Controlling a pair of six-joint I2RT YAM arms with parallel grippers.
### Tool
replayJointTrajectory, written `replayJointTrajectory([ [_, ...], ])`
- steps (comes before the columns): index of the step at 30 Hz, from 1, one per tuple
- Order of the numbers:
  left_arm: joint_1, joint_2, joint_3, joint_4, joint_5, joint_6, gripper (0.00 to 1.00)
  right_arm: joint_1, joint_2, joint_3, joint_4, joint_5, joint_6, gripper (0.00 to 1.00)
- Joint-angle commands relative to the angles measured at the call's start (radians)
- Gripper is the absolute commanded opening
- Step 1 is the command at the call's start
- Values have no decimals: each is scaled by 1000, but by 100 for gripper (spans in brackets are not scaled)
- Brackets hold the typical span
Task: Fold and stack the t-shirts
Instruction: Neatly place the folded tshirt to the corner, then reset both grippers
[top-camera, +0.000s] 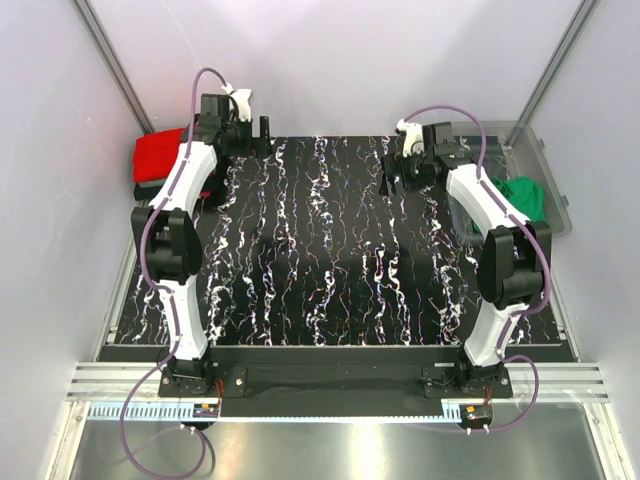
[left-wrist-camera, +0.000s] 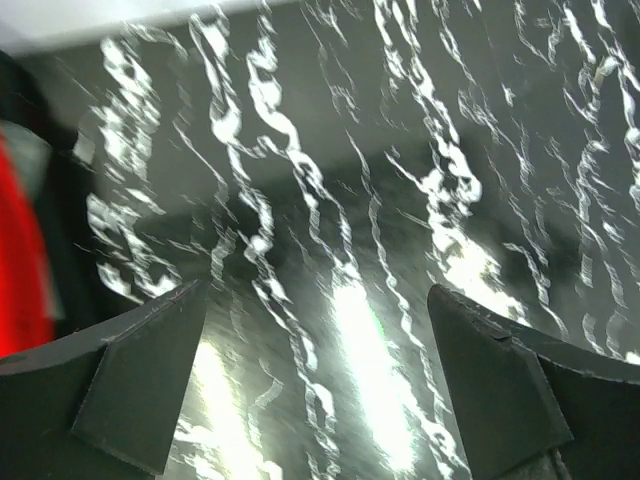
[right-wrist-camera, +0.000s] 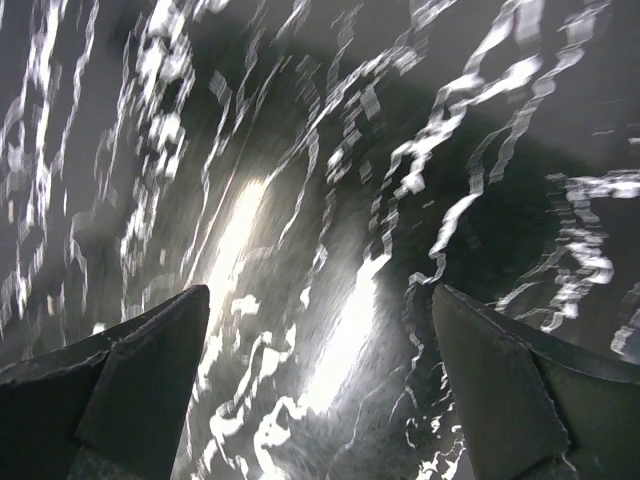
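Starting nearest: noting a brushed metal sheet (top-camera: 330, 450) and a ribbed aluminium rail (top-camera: 100, 382) at the arm bases. Moving on to the table (top-camera: 320, 270): flat, glossy black, streaked with white marble-like veins, glaring and motion-blurred in both wrist views.

Tracking the left arm (top-camera: 175, 240), smooth white shells with black joints and a purple cable, stretching to the far left corner. Tracking the right arm (top-camera: 500, 250), same build, bending toward the far right.

Logging the left gripper (left-wrist-camera: 315, 290) as spread wide: dark, matte, wedge-shaped fingers (left-wrist-camera: 140, 380) well apart, clamping nothing, only veined tabletop between them. Logging the right gripper (right-wrist-camera: 320, 290) likewise: blunt dark fingers (right-wrist-camera: 500, 390) apart, holding nothing.

Finishing at the far edge. Spotting the red t-shirt (top-camera: 160, 152), soft and folded flat, off the table's far left corner beside the left arm, showing as a red sliver at the left wrist view's edge. Marking a dark layer (top-camera: 148, 190) under it, too dim for telling the material. Spotting the green t-shirt (top-camera: 525, 195), crumpled, lying inside a clear, rounded plastic bin (top-camera: 548, 150) at the far right, behind the right arm.
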Motion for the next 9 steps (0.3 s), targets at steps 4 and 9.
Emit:
replayJointTrajectory([
  [4, -70, -67, -7, -78, 8, 64, 99, 11, 57, 145, 86, 231, 209, 100],
  [9, -101, -35, 28, -82, -39, 40, 99, 12, 94, 180, 85, 282, 243, 100],
])
